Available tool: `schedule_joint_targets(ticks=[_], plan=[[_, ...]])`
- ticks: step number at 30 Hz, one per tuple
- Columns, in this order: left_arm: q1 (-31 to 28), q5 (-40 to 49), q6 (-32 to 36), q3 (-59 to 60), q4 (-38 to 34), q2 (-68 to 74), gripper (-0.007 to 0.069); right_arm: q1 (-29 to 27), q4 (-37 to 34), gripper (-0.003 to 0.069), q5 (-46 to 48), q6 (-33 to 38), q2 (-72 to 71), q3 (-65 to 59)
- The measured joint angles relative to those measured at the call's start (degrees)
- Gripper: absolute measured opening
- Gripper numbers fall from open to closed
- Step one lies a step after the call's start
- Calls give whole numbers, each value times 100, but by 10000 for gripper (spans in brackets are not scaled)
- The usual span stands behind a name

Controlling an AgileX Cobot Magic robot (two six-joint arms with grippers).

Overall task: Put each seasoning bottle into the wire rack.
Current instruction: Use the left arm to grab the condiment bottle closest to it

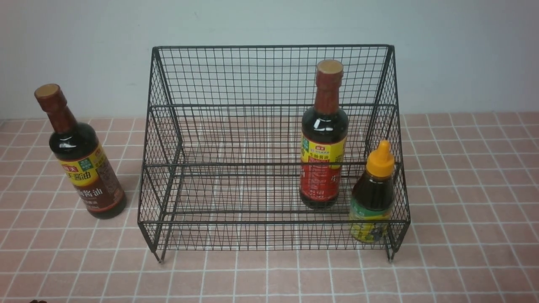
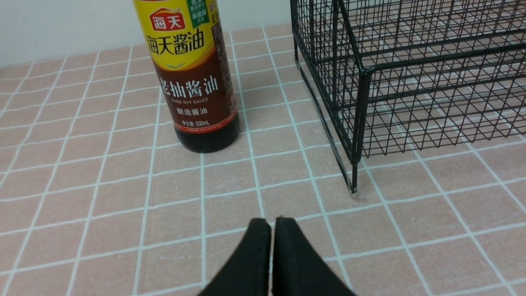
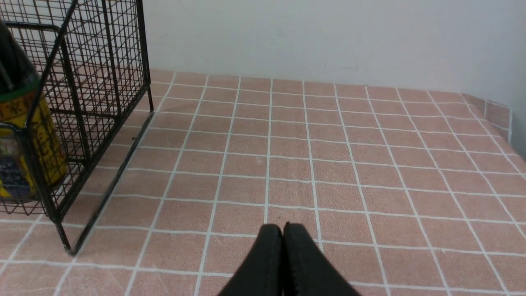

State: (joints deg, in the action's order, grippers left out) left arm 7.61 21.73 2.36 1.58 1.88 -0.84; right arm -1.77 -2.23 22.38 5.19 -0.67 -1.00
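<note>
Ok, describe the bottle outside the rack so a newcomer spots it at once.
Start at the big black wire rack in the middle of the pink tiled table and look left of it, outside the mesh. A tall dark bottle stands there alone on the tiles. Unlike the red-labelled tall bottle and the short orange-capped bottle inside the rack, its label is yellow over brown.

Black wire-mesh rack [image 1: 273,46]; pink table [image 1: 463,189] crossed by a white grid; pale grey-white wall [image 1: 463,50]. The brown-label bottle [image 1: 80,155] is dark with a brown-red neck, its label yellow above brown with white lettering. The red-label bottle [image 1: 323,139] is alike, yellow over red. The short bottle [image 1: 374,198] has an orange cap and a yellow-green label. Left gripper [image 2: 271,224] and right gripper [image 3: 282,228] are black
</note>
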Motion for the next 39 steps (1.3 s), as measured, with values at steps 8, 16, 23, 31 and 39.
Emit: schedule_joint_targets(ticks=[8,16,23,31,39], plan=[[0,0,0,0,0,0,-7,0,0,-13,0,0,0,0],[0,0,0,0,0,0,-7,0,0,-13,0,6,0,0],[0,0,0,0,0,0,-7,0,0,-13,0,6,0,0],[0,-431,-149,7,-89,0,-7,0,0,-13,0,6,0,0],[0,-3684,-776,7,-1030,0,-7,0,0,-13,0,12,0,0]])
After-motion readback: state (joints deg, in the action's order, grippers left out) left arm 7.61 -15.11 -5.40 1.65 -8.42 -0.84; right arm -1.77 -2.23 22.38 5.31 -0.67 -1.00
